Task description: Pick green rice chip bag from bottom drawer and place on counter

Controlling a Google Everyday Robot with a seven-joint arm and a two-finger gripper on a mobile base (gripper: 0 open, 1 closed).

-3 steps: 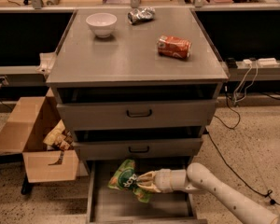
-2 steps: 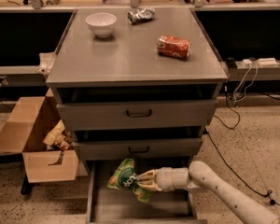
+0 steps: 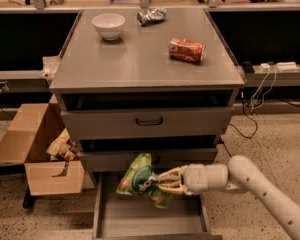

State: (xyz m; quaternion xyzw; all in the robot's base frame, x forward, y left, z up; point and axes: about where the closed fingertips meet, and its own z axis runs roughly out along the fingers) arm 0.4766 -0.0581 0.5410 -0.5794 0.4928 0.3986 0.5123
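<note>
The green rice chip bag (image 3: 140, 178) hangs in my gripper (image 3: 162, 181), lifted above the open bottom drawer (image 3: 150, 219) and in front of the middle drawer. The gripper reaches in from the right on a white arm (image 3: 250, 181), and its fingers are shut on the bag's right edge. The grey floor of the drawer shows below the bag. The counter (image 3: 140, 59) is the flat grey top of the cabinet, well above the gripper.
On the counter are a white bowl (image 3: 108, 25), a crushed silver can and an orange-red soda can (image 3: 186, 50) lying on its side. Two closed drawers with black handles (image 3: 149, 121) sit above the open one. An open cardboard box (image 3: 40, 154) stands on the floor at left.
The gripper has lifted the green bag a little higher and slightly to the right; the bag now overlaps the middle drawer's front.
</note>
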